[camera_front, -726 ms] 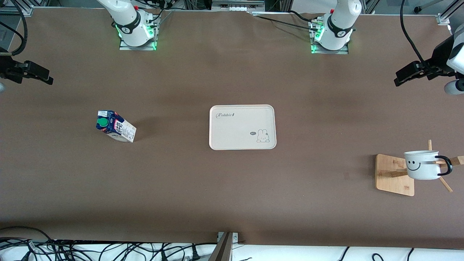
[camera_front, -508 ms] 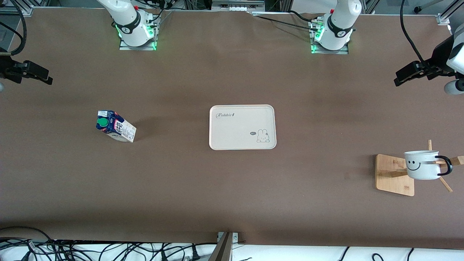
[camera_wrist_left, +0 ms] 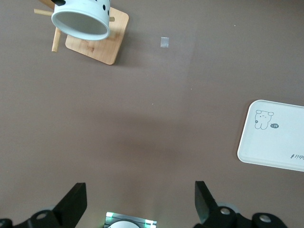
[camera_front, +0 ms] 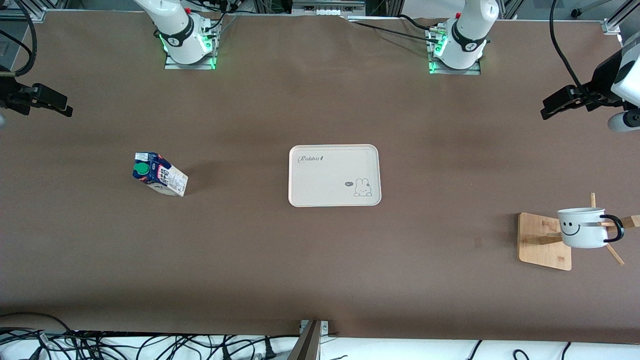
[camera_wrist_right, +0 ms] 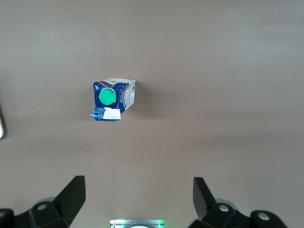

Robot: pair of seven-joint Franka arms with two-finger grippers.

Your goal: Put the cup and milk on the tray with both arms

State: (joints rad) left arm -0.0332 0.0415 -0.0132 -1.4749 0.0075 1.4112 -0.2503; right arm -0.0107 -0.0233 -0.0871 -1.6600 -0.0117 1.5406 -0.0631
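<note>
The cream tray [camera_front: 325,187] lies flat at the table's middle, with nothing on it. The milk [camera_front: 159,175] stands upright toward the right arm's end; in the right wrist view its green cap [camera_wrist_right: 107,96] faces up. The white smiley cup [camera_front: 581,228] hangs by its black handle on a peg of a wooden stand [camera_front: 542,245] toward the left arm's end, nearer to the front camera than the tray. My left gripper [camera_front: 548,107] hovers open over bare table at its end. My right gripper [camera_front: 64,107] hovers open at its end. Both are far from their objects.
A small grey patch [camera_front: 477,242] marks the table between tray and stand. The arm bases [camera_front: 187,47] stand along the table's edge farthest from the front camera. Cables lie past the edge nearest that camera. The left wrist view shows the cup [camera_wrist_left: 80,21] and the tray's corner [camera_wrist_left: 266,147].
The left gripper has hardly moved; the right gripper has stayed in place. Cup, milk and tray have not moved.
</note>
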